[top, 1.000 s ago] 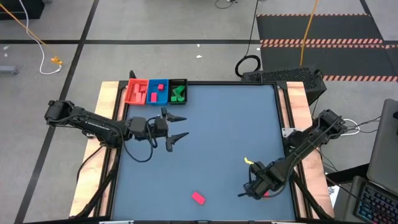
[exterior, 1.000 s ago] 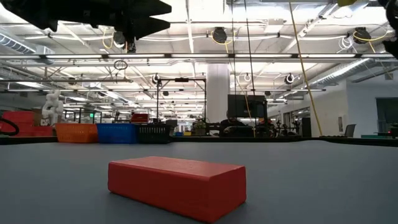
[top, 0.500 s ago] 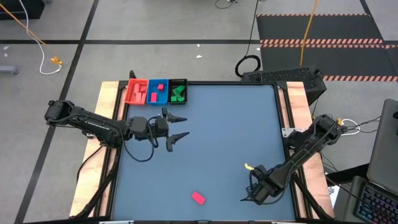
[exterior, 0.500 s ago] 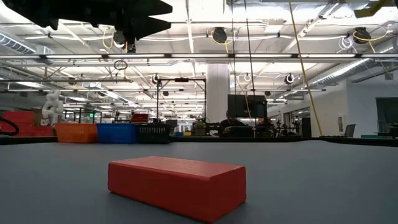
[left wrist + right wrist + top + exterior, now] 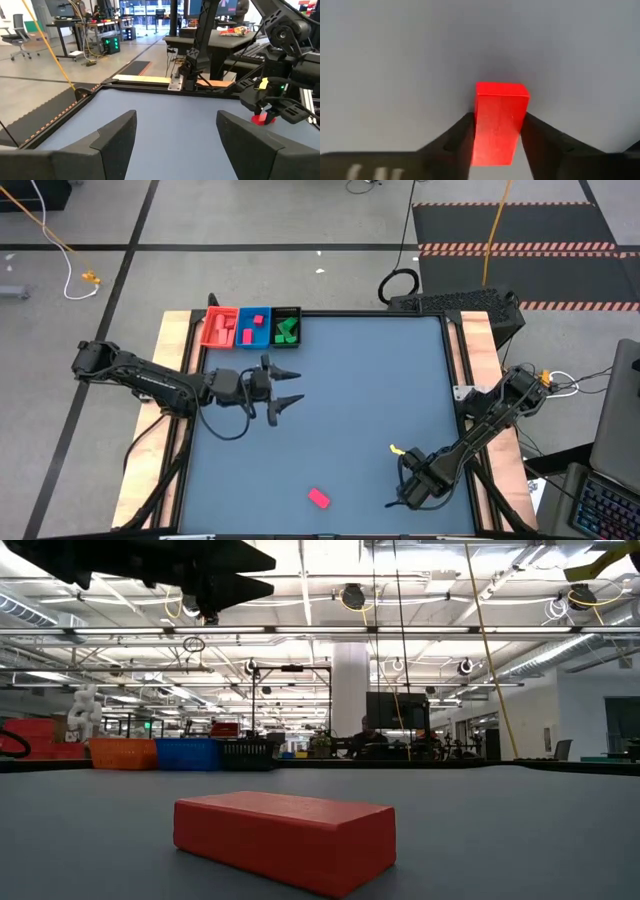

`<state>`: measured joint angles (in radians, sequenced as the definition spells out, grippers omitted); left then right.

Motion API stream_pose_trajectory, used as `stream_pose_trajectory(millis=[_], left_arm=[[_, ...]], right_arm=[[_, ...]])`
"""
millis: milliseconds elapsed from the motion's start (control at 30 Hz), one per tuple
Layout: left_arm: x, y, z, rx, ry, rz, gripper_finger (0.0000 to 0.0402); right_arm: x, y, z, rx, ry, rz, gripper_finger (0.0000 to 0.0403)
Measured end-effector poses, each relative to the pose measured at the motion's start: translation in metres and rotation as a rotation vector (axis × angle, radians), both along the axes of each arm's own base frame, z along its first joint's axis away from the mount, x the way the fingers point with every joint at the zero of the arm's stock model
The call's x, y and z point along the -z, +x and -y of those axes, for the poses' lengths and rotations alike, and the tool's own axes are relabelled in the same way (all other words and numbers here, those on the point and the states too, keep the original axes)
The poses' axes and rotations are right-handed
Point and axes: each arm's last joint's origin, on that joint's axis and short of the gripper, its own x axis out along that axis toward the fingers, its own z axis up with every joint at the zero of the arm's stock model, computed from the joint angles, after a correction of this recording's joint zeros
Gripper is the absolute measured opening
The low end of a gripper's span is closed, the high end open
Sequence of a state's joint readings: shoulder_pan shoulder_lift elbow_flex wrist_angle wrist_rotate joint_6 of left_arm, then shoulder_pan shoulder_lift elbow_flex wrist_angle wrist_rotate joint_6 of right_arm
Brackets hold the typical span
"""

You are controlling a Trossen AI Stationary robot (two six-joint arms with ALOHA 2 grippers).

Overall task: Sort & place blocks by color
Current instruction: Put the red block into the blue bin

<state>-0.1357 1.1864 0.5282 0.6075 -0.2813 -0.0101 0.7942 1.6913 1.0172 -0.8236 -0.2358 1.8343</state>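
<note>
My right gripper (image 5: 497, 120) points down near the table's near right corner (image 5: 412, 496), shut on a small red block (image 5: 500, 120). That block also shows under the gripper in the left wrist view (image 5: 260, 119). A pink-red block (image 5: 319, 498) lies flat on the table near the front edge, large in the low view (image 5: 285, 840). My left gripper (image 5: 298, 383) hovers level and open over the table's far left part, holding nothing (image 5: 176, 117). Other blocks lie in the red tray (image 5: 218, 327), the blue tray (image 5: 253, 328) and the black tray (image 5: 286, 327). My right gripper pinches the red block's two long sides (image 5: 481, 125) between its two fingers, coming from above and pointing steeply down. The block's far end (image 5: 501, 89) sticks out past the fingertips. Its underside seems to rest on the table (image 5: 258, 121).
The three trays stand side by side at the far left edge. The table's raised frame (image 5: 455, 360) runs along the right side, close to my right arm. The grey tabletop (image 5: 360, 400) between the two arms is bare but for the pink-red block near the front edge.
My right gripper has sunk and shifted a little toward the near edge, over the red block, which showed beside it in the high view before and is now hidden under it. My left gripper has stayed in place.
</note>
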Motion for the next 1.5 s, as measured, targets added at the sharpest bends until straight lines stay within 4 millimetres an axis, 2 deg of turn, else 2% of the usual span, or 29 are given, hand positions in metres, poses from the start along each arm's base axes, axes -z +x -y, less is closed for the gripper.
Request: stream_pose_trajectory(millis=[67,233,333,467,600,733,867,967,1067,1267,1500], left_arm=[[0.000,0.000,0.001,0.004,-0.001,0.000,0.0275],[0.000,0.000,0.002,0.010,0.000,0.000,0.0269],[0.000,0.000,0.002,0.010,0.004,0.001,0.0262],[-0.004,0.000,0.002,0.011,0.052,0.031,0.0253],[-0.009,0.000,0.003,0.000,0.083,0.080,0.0245],[-0.010,-0.001,0.008,0.018,0.108,0.083,0.0242],[-0.010,-0.001,0.008,0.017,0.056,0.098,0.0241],[-0.012,-0.001,0.006,0.011,-0.014,0.125,0.0241],[-0.012,0.000,0.003,0.032,-0.088,0.131,0.0241],[-0.011,0.001,-0.001,0.208,-0.237,0.128,0.0241],[-0.004,0.001,0.003,0.266,-0.125,0.047,0.0241]], right_arm=[[0.000,0.001,-0.001,-0.032,0.019,0.015,0.0117],[-0.008,0.010,-0.001,-0.129,0.083,0.139,0.0117],[-0.024,0.017,0.007,-0.139,0.078,0.289,0.0117],[-0.050,0.027,0.028,-0.163,-0.006,0.494,0.0117],[-0.074,0.038,0.054,-0.252,-0.154,0.709,0.0117],[-0.096,0.056,0.077,-0.449,-0.378,0.927,0.0117],[-0.117,0.079,0.092,-0.658,-0.664,1.106,0.0117],[-0.129,0.097,0.100,-0.742,-0.833,1.216,0.0117],[-0.134,0.111,0.106,-0.800,-0.924,1.287,0.0117],[-0.132,0.130,0.118,-0.840,-0.963,1.368,0.0117],[-0.133,0.136,0.130,-0.787,-0.968,1.405,0.0117]])
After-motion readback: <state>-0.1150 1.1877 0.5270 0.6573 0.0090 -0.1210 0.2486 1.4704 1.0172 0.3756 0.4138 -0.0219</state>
